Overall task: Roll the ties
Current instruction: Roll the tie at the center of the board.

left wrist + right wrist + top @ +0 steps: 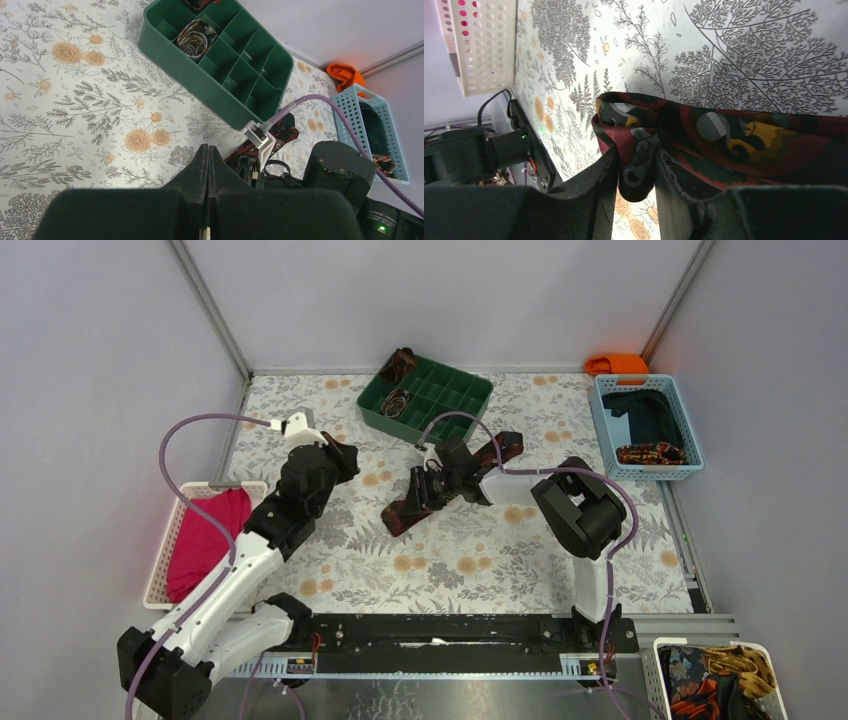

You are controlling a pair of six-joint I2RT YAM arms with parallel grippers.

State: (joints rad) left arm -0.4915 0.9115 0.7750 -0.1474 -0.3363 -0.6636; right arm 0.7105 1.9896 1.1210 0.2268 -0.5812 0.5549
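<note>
A robot workcell seen from above: a table (480,560) covered in a matte cloth printed with grey ferns and orange flowers. The step in hand appears to be the start of a roll on one tie (402,516), a long, flat strip of dark maroon fabric with red-orange and grey swirls. It lies diagonally at the middle of the table, from near-left to far-right. The right gripper (636,170) is close to the near-left end of the strip, its dark padded fingers pinching a soft fold of the cloth that bulges up between them; the weave looks smooth and slightly glossy, and the fold sags limply. The left gripper (208,150) hovers to the left of the tie, its two black fingers pressed together on nothing. Beyond the tie, at the far centre, stands a rigid green plastic tray (190,70) split by dividers into square compartments; one holds a finished coil (196,38), a tight spiral of patterned fabric. The next move likely calls for turning the pinched fold over itself while the rest of the strip lies flat, keeping the layers snug so that the slippery cloth does not spring open.
</note>
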